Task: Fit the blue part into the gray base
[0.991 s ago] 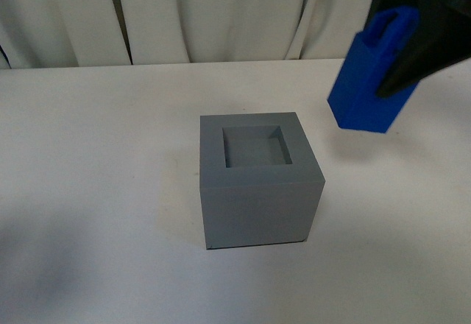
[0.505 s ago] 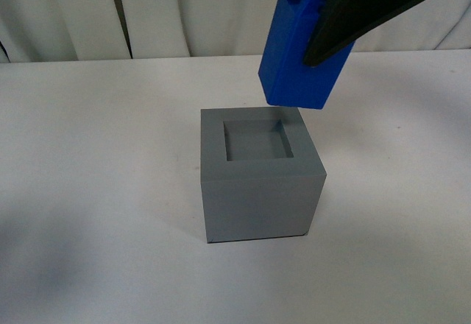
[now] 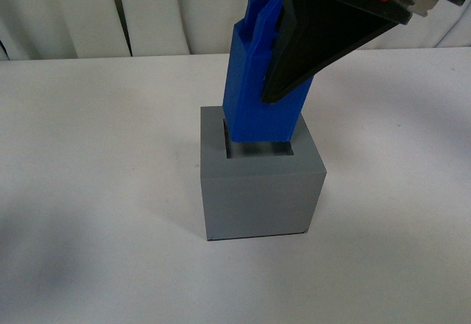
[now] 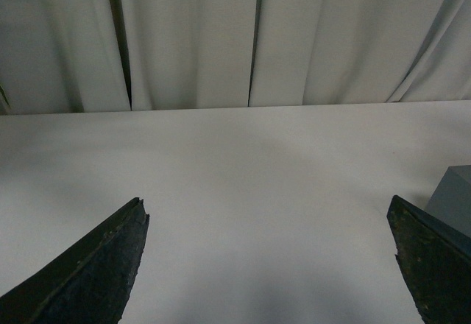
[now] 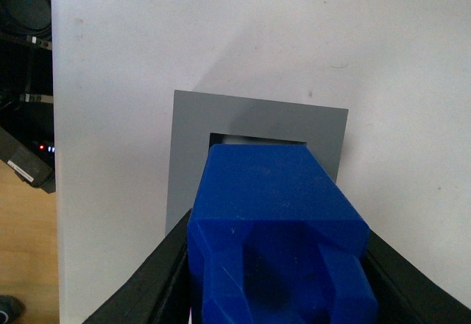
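The gray base [image 3: 259, 195] sits mid-table, its square recess facing up. My right gripper [image 3: 283, 40] is shut on the blue part [image 3: 257, 96], which hangs tilted with its lower end at the mouth of the recess, covering most of it. In the right wrist view the blue part [image 5: 276, 228] fills the space between the black fingers [image 5: 158, 280], with the gray base [image 5: 184, 155] beneath it. My left gripper [image 4: 268, 265] is open and empty over bare table; a corner of the gray base [image 4: 452, 199] shows beside one finger.
The white table [image 3: 88, 155] runs back to pale curtains [image 3: 169, 7]. In the right wrist view the table's edge borders a dark area with cables and a wooden floor [image 5: 26, 250].
My right gripper has carried the blue part leftward from the right side and lowered it, from above the base's far edge down onto the recess opening.
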You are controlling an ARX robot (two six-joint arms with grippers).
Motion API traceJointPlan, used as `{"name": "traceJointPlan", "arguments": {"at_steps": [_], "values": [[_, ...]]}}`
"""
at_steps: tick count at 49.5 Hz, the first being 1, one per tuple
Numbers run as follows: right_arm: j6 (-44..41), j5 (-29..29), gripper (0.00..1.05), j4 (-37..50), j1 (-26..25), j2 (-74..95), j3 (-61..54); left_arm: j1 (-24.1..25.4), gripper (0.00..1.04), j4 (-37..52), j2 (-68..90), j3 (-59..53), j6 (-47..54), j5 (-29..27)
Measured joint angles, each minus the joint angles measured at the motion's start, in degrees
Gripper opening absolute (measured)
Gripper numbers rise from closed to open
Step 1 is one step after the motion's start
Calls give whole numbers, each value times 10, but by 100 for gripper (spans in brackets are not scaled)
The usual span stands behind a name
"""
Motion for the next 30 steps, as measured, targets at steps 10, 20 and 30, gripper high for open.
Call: {"name": "traceJointPlan", "arguments": {"at_steps": [10,20,30], "values": [[5,6,47,9,6,0,-11,0,99,0,0,0,0,0],[8,8,47,17,7,-1,-26,0,99,0,0,0,0,0],[10,10,47,22,7,-11,-39,0,99,0,0,0,0,0]]}}
